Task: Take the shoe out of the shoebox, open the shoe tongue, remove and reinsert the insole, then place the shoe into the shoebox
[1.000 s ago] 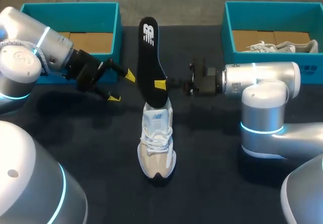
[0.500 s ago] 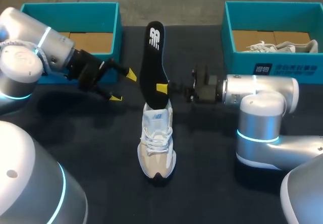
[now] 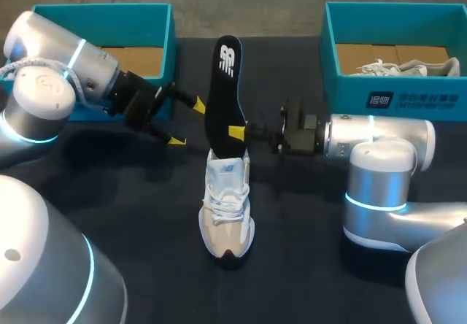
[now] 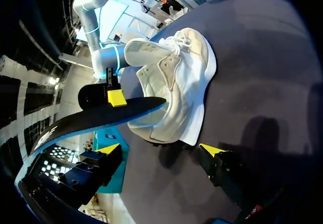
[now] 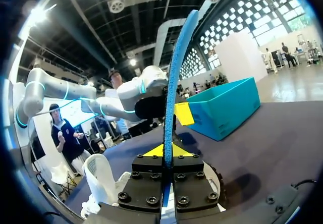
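Head view | thin black foam insole [image 3: 222, 94] stands upright, lower end at collar of white-and-beige sneaker [image 3: 228, 211] on dark desk [image 3: 139, 193] | right end effector [image 3: 233, 133] clamped low across insole's faces | left end effector [image 3: 187, 123] apart, empty | insole judged light, floppy: hold low.

A robotics lab, by all signs; a silver left arm [image 3: 44, 90] and right arm [image 3: 379, 138] with glowing blue joint rings flank a dark-covered desk [image 3: 306, 265]; the teal left shoebox [image 3: 102, 10] sits outward of the left jaws, the right shoebox [image 3: 394, 9] outward of the right jaws.
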`<state>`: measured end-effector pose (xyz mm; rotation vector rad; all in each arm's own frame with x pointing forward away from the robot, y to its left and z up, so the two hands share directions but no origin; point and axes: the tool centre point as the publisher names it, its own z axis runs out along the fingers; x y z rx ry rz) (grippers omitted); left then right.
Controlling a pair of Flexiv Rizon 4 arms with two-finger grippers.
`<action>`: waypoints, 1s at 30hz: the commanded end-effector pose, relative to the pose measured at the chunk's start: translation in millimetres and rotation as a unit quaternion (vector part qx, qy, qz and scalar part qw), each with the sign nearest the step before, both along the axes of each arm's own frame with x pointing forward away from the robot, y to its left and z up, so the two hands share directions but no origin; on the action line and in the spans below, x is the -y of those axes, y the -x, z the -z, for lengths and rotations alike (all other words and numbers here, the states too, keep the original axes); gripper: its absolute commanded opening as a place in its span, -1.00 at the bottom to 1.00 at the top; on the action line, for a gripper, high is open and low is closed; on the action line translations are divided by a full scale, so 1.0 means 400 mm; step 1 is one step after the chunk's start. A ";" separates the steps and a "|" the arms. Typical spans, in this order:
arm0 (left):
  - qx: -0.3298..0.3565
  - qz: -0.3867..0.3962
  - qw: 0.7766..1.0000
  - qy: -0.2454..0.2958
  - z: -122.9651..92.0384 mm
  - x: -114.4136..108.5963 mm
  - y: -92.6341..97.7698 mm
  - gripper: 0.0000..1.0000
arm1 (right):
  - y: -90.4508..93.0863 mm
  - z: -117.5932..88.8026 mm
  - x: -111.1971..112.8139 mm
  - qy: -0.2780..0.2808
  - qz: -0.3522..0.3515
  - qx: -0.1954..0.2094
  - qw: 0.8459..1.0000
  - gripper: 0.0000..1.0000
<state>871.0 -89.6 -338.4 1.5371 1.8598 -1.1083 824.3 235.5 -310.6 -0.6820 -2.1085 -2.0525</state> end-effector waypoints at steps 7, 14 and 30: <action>-0.005 -0.005 1.000 0.001 0.011 -0.004 0.008 1.00 | 0.005 0.009 -0.016 0.009 -0.002 0.000 1.000 -1.00; -0.005 -0.005 1.000 0.001 0.011 -0.004 0.008 1.00 | 0.007 0.024 -0.018 0.018 0.001 -0.007 1.000 -1.00; -0.005 -0.005 1.000 0.001 0.011 -0.004 0.008 1.00 | 0.033 0.069 -0.009 0.027 0.006 -0.027 0.999 -1.00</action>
